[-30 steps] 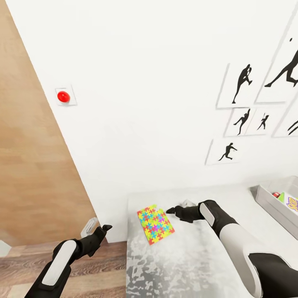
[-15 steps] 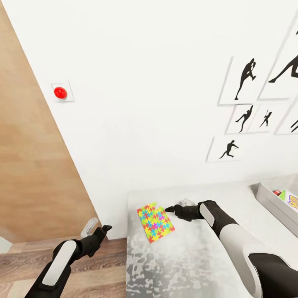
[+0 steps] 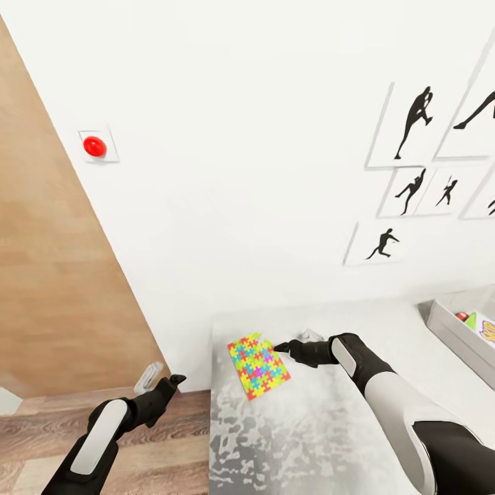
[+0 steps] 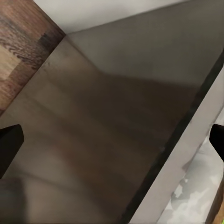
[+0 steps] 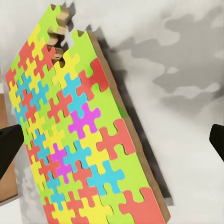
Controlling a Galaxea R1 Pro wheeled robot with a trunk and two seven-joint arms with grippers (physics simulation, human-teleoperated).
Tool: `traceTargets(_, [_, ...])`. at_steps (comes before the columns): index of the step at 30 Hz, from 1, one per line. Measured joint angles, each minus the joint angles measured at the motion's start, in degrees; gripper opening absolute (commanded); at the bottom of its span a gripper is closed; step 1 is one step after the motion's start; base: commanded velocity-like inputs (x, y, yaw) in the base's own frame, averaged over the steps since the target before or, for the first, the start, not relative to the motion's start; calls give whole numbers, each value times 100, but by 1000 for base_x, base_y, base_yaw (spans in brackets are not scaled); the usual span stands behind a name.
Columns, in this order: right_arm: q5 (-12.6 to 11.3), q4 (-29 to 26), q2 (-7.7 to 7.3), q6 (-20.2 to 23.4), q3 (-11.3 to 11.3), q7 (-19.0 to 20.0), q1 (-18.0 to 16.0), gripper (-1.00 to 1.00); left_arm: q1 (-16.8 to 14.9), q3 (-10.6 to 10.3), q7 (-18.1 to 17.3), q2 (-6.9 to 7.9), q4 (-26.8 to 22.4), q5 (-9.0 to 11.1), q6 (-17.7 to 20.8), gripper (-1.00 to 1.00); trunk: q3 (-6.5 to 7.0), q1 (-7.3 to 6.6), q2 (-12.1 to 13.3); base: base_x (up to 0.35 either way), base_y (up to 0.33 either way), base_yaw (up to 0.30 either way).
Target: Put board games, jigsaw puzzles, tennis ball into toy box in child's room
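Note:
A multicoloured jigsaw puzzle [image 3: 258, 365] lies flat near the left end of the pale grey table [image 3: 309, 433]. My right gripper [image 3: 282, 348] hovers just right of the puzzle's far corner, pointing at it. In the right wrist view the puzzle [image 5: 79, 144] lies below the open right gripper [image 5: 112, 144], whose dark fingertips [image 5: 9, 151] stand wide apart with nothing held. The light grey toy box [image 3: 450, 328] sits at the table's right end with a printed board game [image 3: 487, 330] inside. My left gripper [image 3: 170, 382] hangs open over the wood floor, left of the table.
A white wall with black sports silhouette pictures [image 3: 412, 130] and a red button [image 3: 94, 146] rises behind the table. A wood-panelled surface [image 3: 55, 289] stands at the left. The left wrist view faces the table's dark side [image 4: 116, 116] and plank floor [image 4: 23, 32].
The camera has shifted, so the wall pictures and toy box sit further right and the red button higher. Both arms and the puzzle keep nearly the same places.

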Motion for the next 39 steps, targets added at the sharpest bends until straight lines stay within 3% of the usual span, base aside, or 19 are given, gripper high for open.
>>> traceTargets(28, [-63,-204,0,11,-26,13,8,100,1,1,0,-5,8,-125,0,100,-190,-1,-3,0,0,2])
traceTargets(39, [-39,-231,0,24,-23,15,18,100,3,3,0,-5,7,-126,0,100,-195,-3,-5,0,0,192])
